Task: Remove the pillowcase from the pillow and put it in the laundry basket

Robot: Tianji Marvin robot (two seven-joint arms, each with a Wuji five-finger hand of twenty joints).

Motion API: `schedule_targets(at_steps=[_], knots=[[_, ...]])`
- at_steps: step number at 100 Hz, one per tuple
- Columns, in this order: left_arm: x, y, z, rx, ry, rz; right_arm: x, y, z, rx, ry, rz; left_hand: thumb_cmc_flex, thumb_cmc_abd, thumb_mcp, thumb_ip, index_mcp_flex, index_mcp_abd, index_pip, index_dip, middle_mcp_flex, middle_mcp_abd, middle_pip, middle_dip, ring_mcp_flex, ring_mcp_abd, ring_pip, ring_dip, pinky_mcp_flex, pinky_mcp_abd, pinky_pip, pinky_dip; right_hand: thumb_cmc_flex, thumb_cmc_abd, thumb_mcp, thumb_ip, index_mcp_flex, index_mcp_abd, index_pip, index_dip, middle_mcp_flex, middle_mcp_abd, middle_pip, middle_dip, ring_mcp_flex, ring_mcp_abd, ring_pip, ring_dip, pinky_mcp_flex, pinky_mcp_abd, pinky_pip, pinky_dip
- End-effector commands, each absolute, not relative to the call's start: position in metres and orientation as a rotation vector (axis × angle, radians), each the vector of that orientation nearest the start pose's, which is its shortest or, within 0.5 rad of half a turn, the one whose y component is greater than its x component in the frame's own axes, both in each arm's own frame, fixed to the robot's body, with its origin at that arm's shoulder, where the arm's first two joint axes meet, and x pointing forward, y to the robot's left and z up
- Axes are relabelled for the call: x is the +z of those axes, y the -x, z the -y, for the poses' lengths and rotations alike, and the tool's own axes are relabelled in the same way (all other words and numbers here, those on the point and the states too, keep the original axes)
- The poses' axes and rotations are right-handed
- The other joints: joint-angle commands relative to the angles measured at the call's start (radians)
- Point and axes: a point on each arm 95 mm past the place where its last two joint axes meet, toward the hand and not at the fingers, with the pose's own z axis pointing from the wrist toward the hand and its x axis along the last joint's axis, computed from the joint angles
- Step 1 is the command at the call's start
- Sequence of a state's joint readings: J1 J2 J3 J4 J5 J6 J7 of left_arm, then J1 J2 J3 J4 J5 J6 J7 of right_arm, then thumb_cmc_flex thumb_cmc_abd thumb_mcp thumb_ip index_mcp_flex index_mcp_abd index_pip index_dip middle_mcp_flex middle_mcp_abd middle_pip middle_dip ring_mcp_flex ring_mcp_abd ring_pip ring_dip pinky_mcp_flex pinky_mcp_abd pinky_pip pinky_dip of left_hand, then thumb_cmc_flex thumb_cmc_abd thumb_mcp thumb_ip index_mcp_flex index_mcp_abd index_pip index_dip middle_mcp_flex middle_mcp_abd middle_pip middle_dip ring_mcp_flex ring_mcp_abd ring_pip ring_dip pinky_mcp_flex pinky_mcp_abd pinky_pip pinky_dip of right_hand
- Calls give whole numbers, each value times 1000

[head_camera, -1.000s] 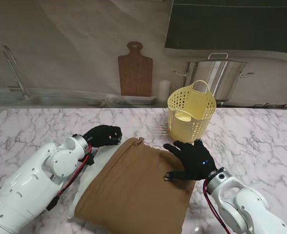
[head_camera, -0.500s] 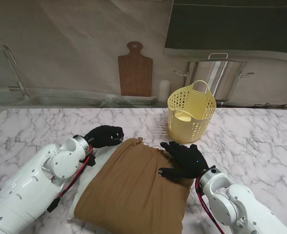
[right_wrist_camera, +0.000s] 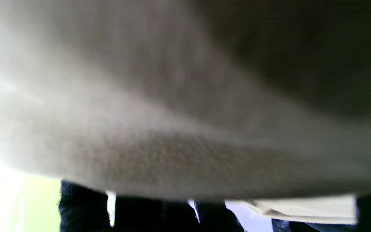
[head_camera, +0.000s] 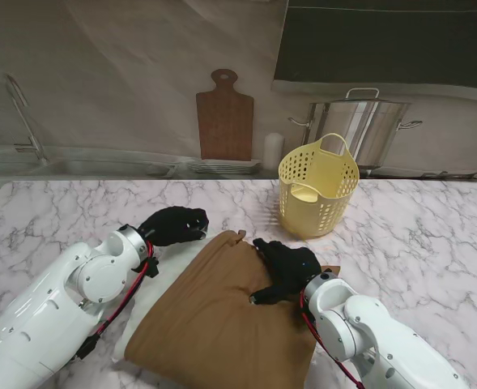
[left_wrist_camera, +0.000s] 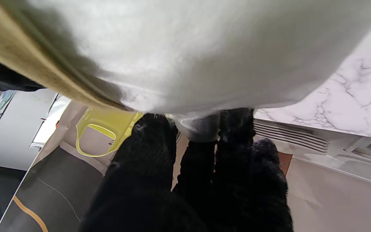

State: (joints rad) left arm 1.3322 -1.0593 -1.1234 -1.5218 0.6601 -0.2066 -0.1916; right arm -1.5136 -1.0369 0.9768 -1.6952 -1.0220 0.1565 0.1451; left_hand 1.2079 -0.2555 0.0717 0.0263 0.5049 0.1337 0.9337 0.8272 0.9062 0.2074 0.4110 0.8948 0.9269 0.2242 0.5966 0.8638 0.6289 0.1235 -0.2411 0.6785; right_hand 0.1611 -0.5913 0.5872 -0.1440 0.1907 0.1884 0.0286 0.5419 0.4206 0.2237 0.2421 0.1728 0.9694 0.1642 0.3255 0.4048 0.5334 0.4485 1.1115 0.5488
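Our left robot hand point(head_camera: 173, 225) pinched the white pillow point(left_wrist_camera: 204, 54) at its far edge beside the brown pillowcase point(head_camera: 222, 316); our right robot hand point(head_camera: 285, 266) was closing on the pillowcase, near the laundry basket point(head_camera: 317, 190), open counter point(head_camera: 416, 235) around.

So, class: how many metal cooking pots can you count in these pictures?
1. The pot stands on the counter by the back wall, behind the yellow basket. Others may be hidden outside the view.
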Motion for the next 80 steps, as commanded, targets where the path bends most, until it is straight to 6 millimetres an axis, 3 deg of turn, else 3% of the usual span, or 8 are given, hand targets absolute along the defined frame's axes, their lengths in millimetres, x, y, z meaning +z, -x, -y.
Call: schedule_targets(at_steps=[1, 9, 14, 19, 28, 38, 60, 80], knots=[[-280, -446, 26, -1764, 1272, -1706, -348, -376, -63, 1329, -1217, -1766, 63, 27, -10, 10, -29, 4, 11, -9, 27, -16, 25, 6, -4, -1, 3, -1, 8, -22, 1483, -13, 240, -54, 1, 55, 0, 31, 49, 40, 55, 0, 127, 59, 219, -90, 249, 116, 96, -100, 190, 87], [-277, -445, 26, -1772, 1262, -1702, -356, -379, -66, 1329, -1203, -1764, 64, 27, -10, 10, -29, 4, 10, -9, 27, -16, 26, 5, -4, 0, 3, -1, 8, -21, 1483, -13, 437, -66, 15, 76, 77, -22, 149, 45, 274, -109, 321, 139, 346, -184, 474, 181, 217, -191, 342, 102], [-275, -444, 26, -1779, 1254, -1696, -360, -380, -68, 1354, -1200, -1746, 63, 28, -10, 10, -29, 4, 10, -9, 27, -17, 26, 5, -4, 0, 3, -2, 8, -20, 1483, -14, 495, -53, 185, 66, 185, -67, 240, 18, 459, -180, 425, 175, 355, -238, 690, 228, 295, -233, 424, 93], [-272, -444, 27, -1787, 1249, -1692, -362, -382, -69, 1379, -1184, -1724, 64, 28, -10, 10, -29, 4, 10, -9, 27, -16, 26, 5, -3, -1, 3, -2, 8, -21, 1482, -14, 603, -43, 235, -34, 333, -125, 341, 2, 676, -238, 516, 192, 357, -303, 885, 274, 373, -273, 490, 89], [-268, -443, 27, -1795, 1236, -1685, -361, -384, -70, 1420, -1167, -1704, 65, 30, -11, 9, -29, 4, 10, -8, 26, -18, 25, 5, -4, -1, 2, -2, 7, -23, 1481, -15, 649, 46, 296, -61, 552, -296, 855, -278, 762, -180, 624, 376, 358, -383, 1075, 327, 454, -309, 565, 74], [-264, -444, 27, -1804, 1223, -1672, -352, -383, -70, 1458, -1099, -1656, 64, 32, -11, 9, -30, 4, 9, -9, 24, -19, 25, 5, -6, -3, 1, -3, 7, -23, 1480, -16, 657, 111, 330, -62, 651, -417, 951, -111, 712, -175, 673, 583, 359, -430, 1103, 350, 469, -331, 577, 59], [-252, -446, 25, -1837, 1196, -1586, -312, -376, -64, 1593, -859, -1424, 64, 59, -35, -9, -42, -4, -29, -8, -13, -27, 10, -10, -43, 1, -34, -20, -31, -25, 1446, -26, 665, 169, 332, -62, 638, -454, 929, 69, 663, -187, 708, 662, 361, -472, 1088, 355, 479, -363, 563, 42], [-240, -452, 17, -1851, 1206, -1523, -284, -368, -60, 1648, -650, -1303, -99, 164, -84, -29, -41, -13, -634, -225, -341, 26, -237, -527, -287, 30, -261, -254, -284, 48, 1186, -82, 671, 203, 309, -60, 602, -467, 940, 104, 638, -204, 725, 669, 362, -494, 1073, 351, 490, -388, 547, 31]])
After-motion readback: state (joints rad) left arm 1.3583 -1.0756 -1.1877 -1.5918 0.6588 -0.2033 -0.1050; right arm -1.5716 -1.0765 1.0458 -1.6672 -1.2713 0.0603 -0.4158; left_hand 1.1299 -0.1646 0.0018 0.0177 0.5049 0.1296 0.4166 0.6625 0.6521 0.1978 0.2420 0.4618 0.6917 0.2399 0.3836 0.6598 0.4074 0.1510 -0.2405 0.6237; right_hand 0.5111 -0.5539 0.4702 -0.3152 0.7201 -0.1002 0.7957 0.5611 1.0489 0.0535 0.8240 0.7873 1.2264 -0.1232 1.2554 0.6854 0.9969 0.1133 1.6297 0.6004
